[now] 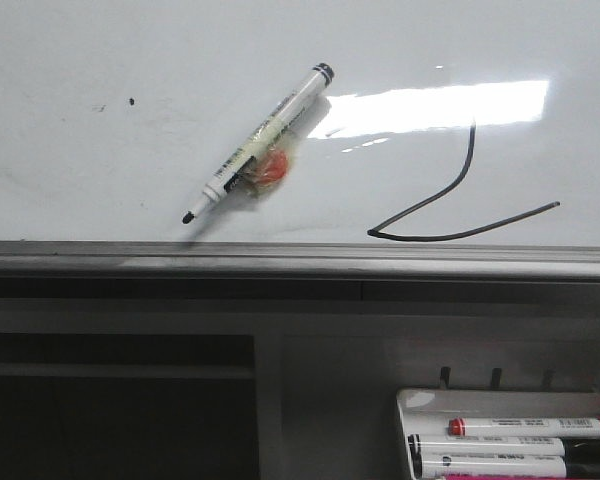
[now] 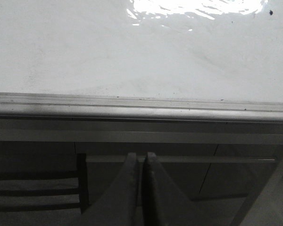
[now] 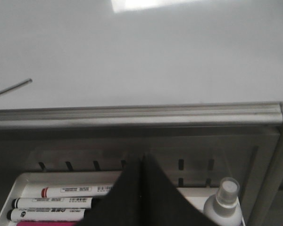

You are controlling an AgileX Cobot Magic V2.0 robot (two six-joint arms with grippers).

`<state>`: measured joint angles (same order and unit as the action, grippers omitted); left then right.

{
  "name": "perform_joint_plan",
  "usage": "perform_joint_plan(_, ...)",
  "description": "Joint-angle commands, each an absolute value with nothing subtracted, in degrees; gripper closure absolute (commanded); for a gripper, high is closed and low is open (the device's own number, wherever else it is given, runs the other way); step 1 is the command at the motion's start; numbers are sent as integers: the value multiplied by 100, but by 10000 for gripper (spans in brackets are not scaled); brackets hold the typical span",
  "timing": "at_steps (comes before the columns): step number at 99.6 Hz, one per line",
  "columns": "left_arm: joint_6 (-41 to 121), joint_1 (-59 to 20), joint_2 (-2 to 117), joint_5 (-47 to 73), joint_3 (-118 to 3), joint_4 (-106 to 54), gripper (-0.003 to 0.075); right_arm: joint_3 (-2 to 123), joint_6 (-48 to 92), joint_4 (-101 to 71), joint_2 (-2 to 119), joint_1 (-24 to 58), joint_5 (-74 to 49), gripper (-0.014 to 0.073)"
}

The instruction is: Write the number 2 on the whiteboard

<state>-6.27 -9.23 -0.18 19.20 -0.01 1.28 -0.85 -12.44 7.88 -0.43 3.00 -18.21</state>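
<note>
The whiteboard (image 1: 130, 190) fills the upper front view, with bright glare at the right. The number 2 (image 1: 425, 239) is a thin black angular line with a long base stroke at the lower right of the board. The end of that stroke shows in the right wrist view (image 3: 14, 87). A black-tipped uncapped marker (image 1: 265, 145) with tape and an orange lump on its barrel rests slanted on the board, held by nothing. Neither gripper shows in the front view. My left gripper (image 2: 140, 157) is shut and empty below the board's rail (image 2: 132, 108). My right gripper (image 3: 141, 160) is shut and empty over the marker tray (image 3: 28, 179).
The grey metal rail (image 1: 280, 258) runs along the board's lower edge. The white tray (image 1: 410, 400) below it at the right holds several capped markers (image 3: 66, 190) and a spray bottle (image 3: 224, 202). A small dark speck (image 1: 131, 101) sits on the board at the left.
</note>
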Motion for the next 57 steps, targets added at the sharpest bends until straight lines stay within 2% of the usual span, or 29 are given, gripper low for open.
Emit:
perform_joint_plan(1,-692,-918,-172,1628,69,69,741,-226,-1251,774,-164,264,-1727,666)
perform_joint_plan(57,-692,-918,-172,1628,69,69,741,-226,-1251,774,-164,264,-1633,666)
